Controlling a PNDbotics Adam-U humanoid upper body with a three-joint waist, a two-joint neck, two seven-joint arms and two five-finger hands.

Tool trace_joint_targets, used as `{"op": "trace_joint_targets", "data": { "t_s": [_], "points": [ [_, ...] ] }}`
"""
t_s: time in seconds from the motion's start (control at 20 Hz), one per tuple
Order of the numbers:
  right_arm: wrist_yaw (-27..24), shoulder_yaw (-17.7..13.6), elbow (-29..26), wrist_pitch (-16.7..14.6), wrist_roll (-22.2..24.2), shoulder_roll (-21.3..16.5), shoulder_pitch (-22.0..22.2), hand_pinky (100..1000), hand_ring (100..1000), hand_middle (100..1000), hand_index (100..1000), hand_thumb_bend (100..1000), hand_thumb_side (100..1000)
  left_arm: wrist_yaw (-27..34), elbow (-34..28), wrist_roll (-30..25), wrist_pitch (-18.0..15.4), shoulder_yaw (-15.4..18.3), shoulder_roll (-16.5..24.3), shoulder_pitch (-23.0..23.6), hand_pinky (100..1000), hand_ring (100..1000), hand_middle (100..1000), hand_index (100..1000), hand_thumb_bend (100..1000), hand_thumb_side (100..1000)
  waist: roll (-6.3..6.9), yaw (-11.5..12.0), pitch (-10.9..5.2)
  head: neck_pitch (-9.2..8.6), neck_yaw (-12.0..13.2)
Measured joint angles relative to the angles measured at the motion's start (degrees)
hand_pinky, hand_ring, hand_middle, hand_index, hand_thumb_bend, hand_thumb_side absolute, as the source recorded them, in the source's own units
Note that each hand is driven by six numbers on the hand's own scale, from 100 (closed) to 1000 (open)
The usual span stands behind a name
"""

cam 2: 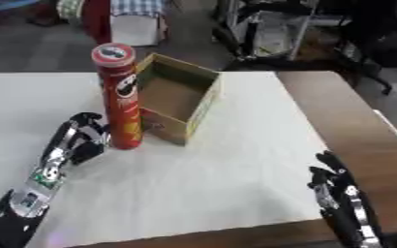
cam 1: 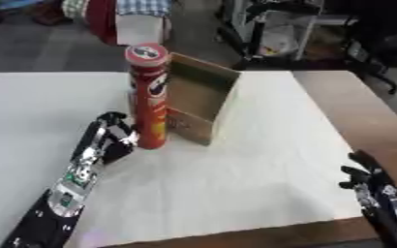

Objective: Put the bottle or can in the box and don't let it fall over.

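Fig.: start of the placing step, head-camera views. A tall red can (cam 2: 120, 97) w/ a red lid stands upright on the white surface (cam 2: 219, 169), just beside the left outer wall of an open cardboard box (cam 2: 178, 99); the can's base sits on the surface, not inside the box, so the placing itself is not yet done. The box is upright, opening facing up, and nothing shows inside it. The left robot hand (cam 2: 79, 138) lies at the can's lower part, on the side away from the box; its fingers are bent toward the can and look to be at or against it, but whether they close round it cannot be told from either view. The right robot hand (cam 2: 333, 181) is held idle in the air near the lower right corner, at the edge of the white cover where the bare wood begins, fingers up and relaxed, apart, well away from can and box. Progress, as judged: approx. the approach is made; left to do are securing the can, lifting it above the box rim, moving it over the opening, setting it down on its base and letting go w/o tipping. The can is tall and narrow, i.e. prone to topple if pushed low or released at a tilt.
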Motion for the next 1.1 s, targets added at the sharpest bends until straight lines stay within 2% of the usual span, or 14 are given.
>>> {"op": "trace_joint_targets", "data": {
  "t_s": [0.15,0.2,0.25,0.3,0.35,0.4,0.5,0.65,0.75,0.85,1.0,1.1],
  "points": [
    [0.0,0.0,0.0,0.0,0.0,0.0,0.0,686,835,901,1000,100,748,0.0,-0.3,0.3,0.1,0.0,0.0,0.1,558,924,793,559,100,561,0.00,0.0,0.01,-0.11,0.0],
    [0.0,0.0,0.0,0.0,0.0,0.0,0.0,686,835,901,1000,100,747,0.0,-0.6,0.3,0.1,0.0,0.0,0.2,566,934,811,725,100,742,0.00,0.0,0.02,-0.18,0.0],
    [0.0,0.0,0.0,0.0,0.0,0.0,0.0,686,835,901,1000,100,747,0.0,-1.0,0.2,-0.1,0.0,0.0,0.4,569,936,814,783,162,779,0.00,0.0,0.03,-0.22,0.0],
    [0.0,0.0,0.0,0.0,0.0,0.0,0.0,686,835,901,1000,100,748,-0.1,-1.7,0.0,-0.3,-0.1,0.0,0.6,586,940,826,947,451,813,0.00,0.0,0.04,-0.24,0.0],
    [0.0,0.0,0.0,0.0,0.0,0.0,0.0,686,835,901,1000,100,749,-0.5,-2.5,-0.2,-0.7,-0.2,0.0,0.7,594,941,830,976,530,820,0.00,0.0,0.05,-0.24,-0.1],
    [0.0,0.0,0.0,0.0,0.0,0.0,0.0,686,835,901,1000,100,750,-1.1,-3.5,-0.2,-1.1,-0.2,0.0,0.9,606,941,836,1000,663,842,0.00,0.0,0.05,-0.24,-0.1],
    [0.0,0.0,0.0,0.0,0.0,0.0,0.0,686,835,901,1000,100,750,-3.2,-5.2,0.3,-1.7,-0.2,0.1,0.9,609,938,839,1000,809,879,0.00,0.0,0.06,-0.24,-0.1],
    [0.0,0.0,0.0,0.0,0.0,0.0,0.0,686,835,901,1000,100,750,-6.7,-6.3,2.6,-1.7,-0.5,0.1,-0.2,617,934,838,1000,954,962,-0.02,0.0,0.06,-0.24,-0.1],
    [0.0,0.1,0.1,0.0,0.1,0.0,0.0,686,835,901,1000,100,752,-8.3,-5.9,4.1,-1.3,-1.1,0.1,-1.7,623,931,836,1000,976,984,-0.02,-0.3,0.06,-0.24,0.0],
    [0.0,0.4,0.1,0.0,0.2,0.0,0.0,686,835,901,1000,100,755,-9.9,-4.1,5.6,-0.5,-1.6,0.1,-3.5,632,930,836,1000,960,998,-0.03,-0.6,0.06,-0.30,0.1],
    [-0.1,0.5,0.3,0.0,0.4,0.0,-0.1,685,835,900,1000,100,757,-11.7,-0.1,7.5,1.1,-2.1,0.0,-6.1,632,929,836,1000,877,975,-0.04,-1.1,0.18,-0.43,0.4],
    [-0.2,0.7,0.3,0.0,0.6,0.0,-0.3,685,834,899,1000,100,759,-12.1,3.0,8.5,1.9,-2.3,-0.1,-7.7,626,930,834,1000,737,925,-0.04,-1.5,0.24,-0.44,0.6]
  ]
}}
